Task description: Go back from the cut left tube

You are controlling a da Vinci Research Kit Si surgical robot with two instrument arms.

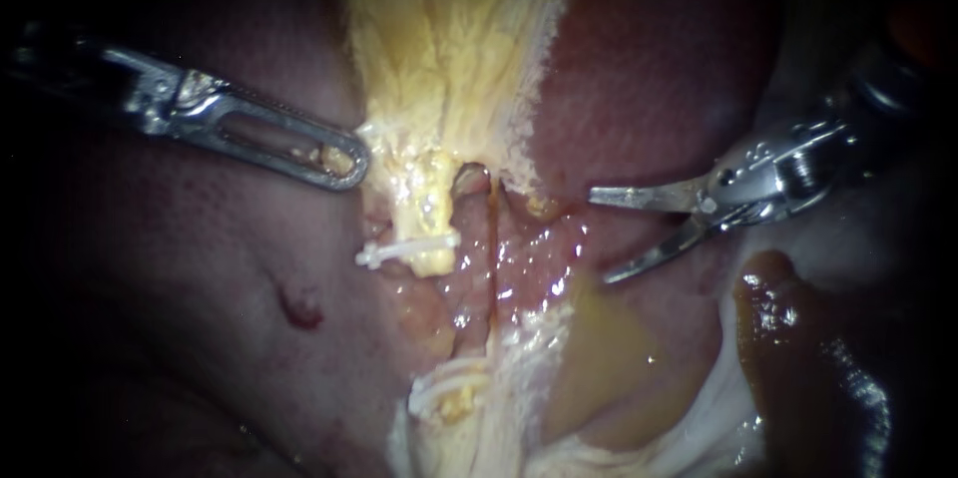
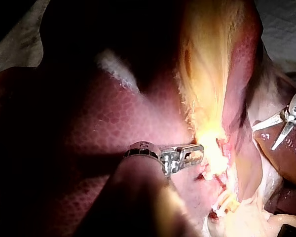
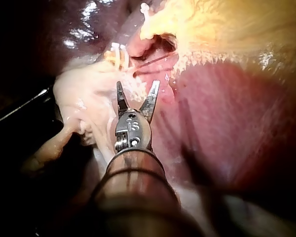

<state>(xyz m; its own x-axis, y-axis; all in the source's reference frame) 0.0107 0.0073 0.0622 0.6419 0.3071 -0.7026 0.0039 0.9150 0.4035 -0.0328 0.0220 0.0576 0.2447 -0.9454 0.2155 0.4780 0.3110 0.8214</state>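
The left tube is cut. Its upper stump (image 1: 424, 229) carries a white clip (image 1: 404, 251), and the lower stump (image 1: 449, 398) carries white clips too. Beside it a pink tube (image 1: 477, 268) runs whole. My left instrument (image 1: 349, 164) comes in from the left, its slotted jaws shut on the yellow tissue edge (image 1: 384, 144) above the clip; the left wrist view shows the same grip (image 2: 200, 150). My right instrument (image 1: 602, 237) lies right of the tubes, clear of them, blades open with nothing between. In the right wrist view the open blades (image 3: 137, 94) stand short of the clips (image 3: 116, 54).
Dark red liver (image 1: 200, 268) surrounds the field, with a small red spot (image 1: 299, 310). The yellow gallbladder tissue (image 1: 449, 29) rises upward. A yellow fluid pool (image 1: 599, 348) and a dark brown glistening mass (image 1: 788, 338) lie under the right instrument.
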